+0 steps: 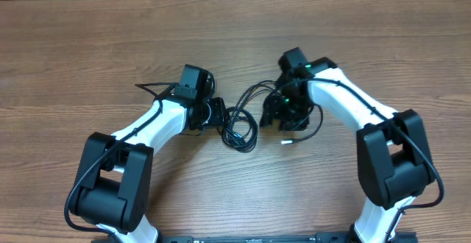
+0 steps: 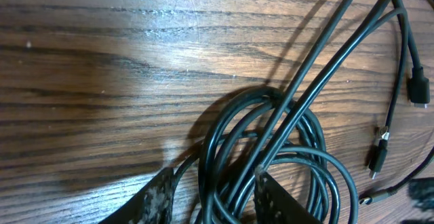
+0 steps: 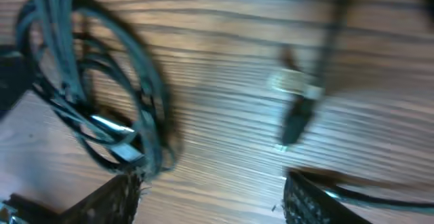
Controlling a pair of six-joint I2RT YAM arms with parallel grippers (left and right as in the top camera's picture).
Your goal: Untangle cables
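Black cables [image 1: 239, 125] lie bunched between your two pincers: one tight coil [image 2: 207, 153] with long strands crossing over it and loose plug ends beyond. Judgement: early stage, nothing separated yet.

Left gripper [image 2: 211, 178]: half-closed. Coil strands run between its fingers, but you cannot tell whether they pinch.

Right gripper [image 3: 211, 178]: spread wide, holding nothing. A plug [image 3: 296, 119] lies just ahead of it, with the coil off to its left.
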